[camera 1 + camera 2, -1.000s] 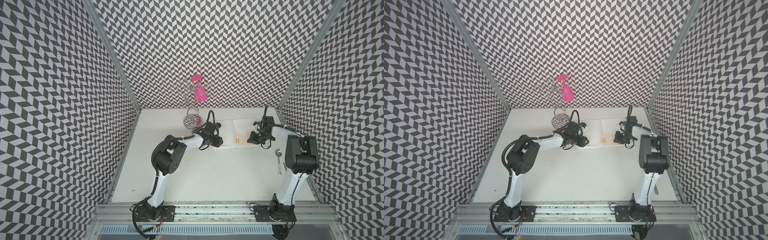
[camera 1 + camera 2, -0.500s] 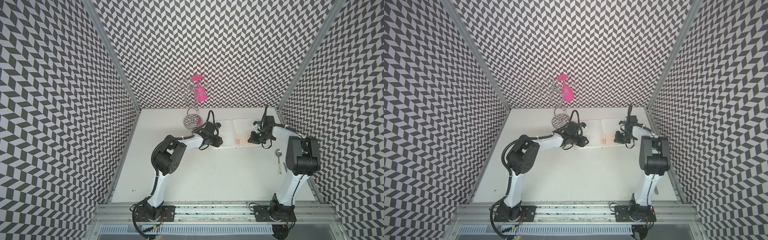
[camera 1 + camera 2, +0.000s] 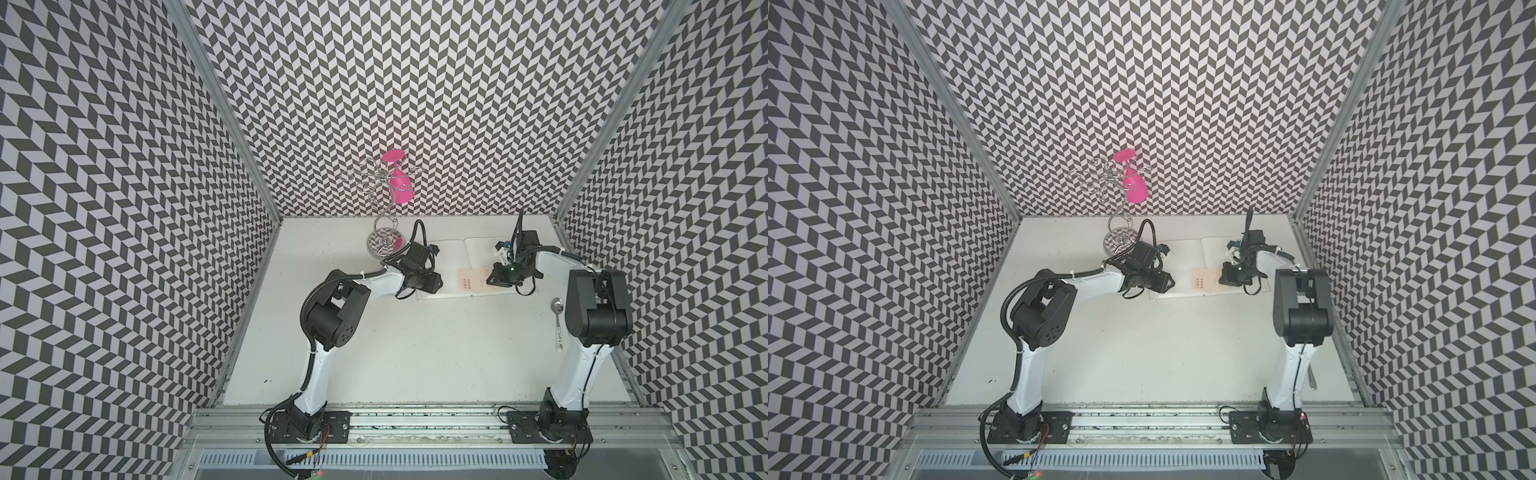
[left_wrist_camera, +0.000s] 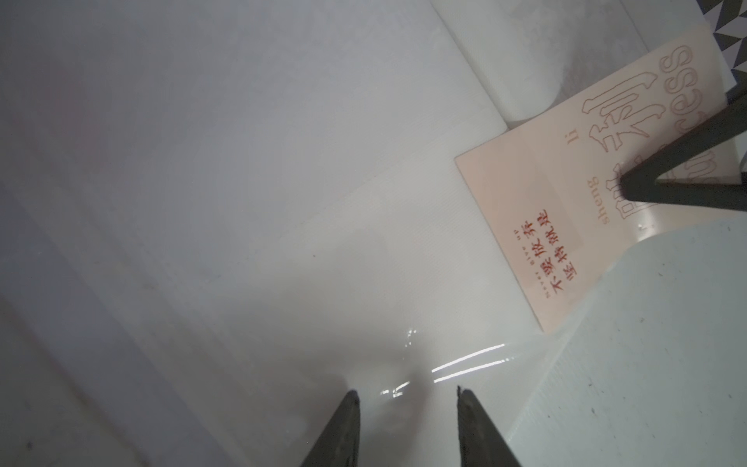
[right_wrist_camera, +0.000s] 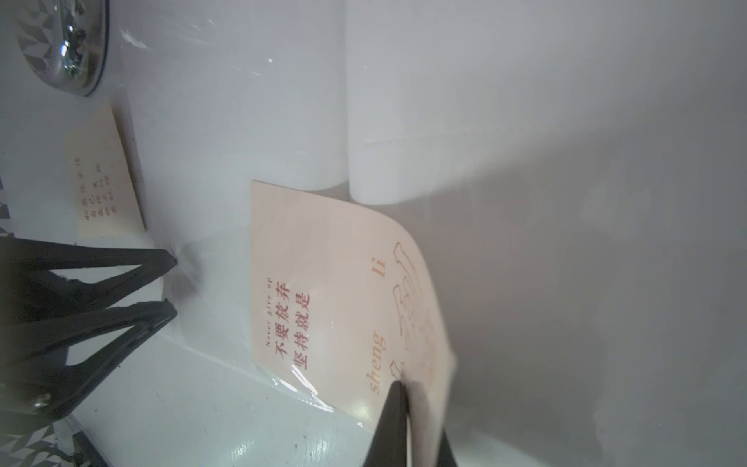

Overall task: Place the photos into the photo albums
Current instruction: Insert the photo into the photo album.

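One cream card [image 5: 103,178] lies just left of the album [image 3: 451,257] at the table's [image 3: 415,332] 1 o'clock; the right gripper [image 5: 408,400] clamps the partly inserted peach card [image 5: 323,283], and the left gripper [image 4: 406,392] jaws stand apart.

Bright top views, shadowed wrist views, glare streaks, photo [image 5: 343,291] edge blurred

three tall black-and-white chevron-patterned walls [image 3: 415,83] box the scene in, a silver aluminium post [image 3: 222,108] up each back corner. below, a flat white tabletop [image 3: 436,353], evenly lit, silver aluminium rail [image 3: 415,417] along the near edge.
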You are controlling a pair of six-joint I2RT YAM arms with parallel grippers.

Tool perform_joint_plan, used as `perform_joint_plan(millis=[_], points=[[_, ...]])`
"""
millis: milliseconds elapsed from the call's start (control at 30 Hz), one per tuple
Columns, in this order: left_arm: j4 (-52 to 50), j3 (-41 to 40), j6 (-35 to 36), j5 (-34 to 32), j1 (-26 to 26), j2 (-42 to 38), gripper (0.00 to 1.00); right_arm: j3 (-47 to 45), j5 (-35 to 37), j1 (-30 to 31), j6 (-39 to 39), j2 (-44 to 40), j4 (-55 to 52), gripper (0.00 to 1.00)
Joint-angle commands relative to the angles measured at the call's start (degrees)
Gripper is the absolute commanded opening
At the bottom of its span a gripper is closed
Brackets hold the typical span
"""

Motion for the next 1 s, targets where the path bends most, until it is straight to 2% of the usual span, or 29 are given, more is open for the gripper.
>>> perform_joint_plan(millis=[0,67,200,467,767,967], points=[[-7.04,-1.68,-0.47,-1.98,1.18,-0.30,0.42,0.46,-0.19,1.82,-0.22,0.52,1.38,0.09],[-7.00,-1.74,-0.52,-1.94,1.34,-0.81,0.42,-0.46,0.09,1.92,1.04,-1.08,3.21,0.12],[-6.74,-1.91,-0.86,-1.68,1.56,-2.04,0.42,-2.12,3.21,1.98,4.10,-4.92,6.76,0.36],[-6.58,-2.52,-0.97,-0.90,3.38,-4.88,0.42,-3.40,10.24,1.75,7.53,-9.88,10.44,0.52],[-5.53,-3.37,-0.77,3.15,4.90,-5.78,0.42,-2.81,12.48,1.73,8.17,-7.19,9.38,0.54],[-5.10,-2.89,-0.31,3.61,4.81,-5.94,0.42,-4.80,12.76,1.73,8.43,-5.69,10.72,0.51]])
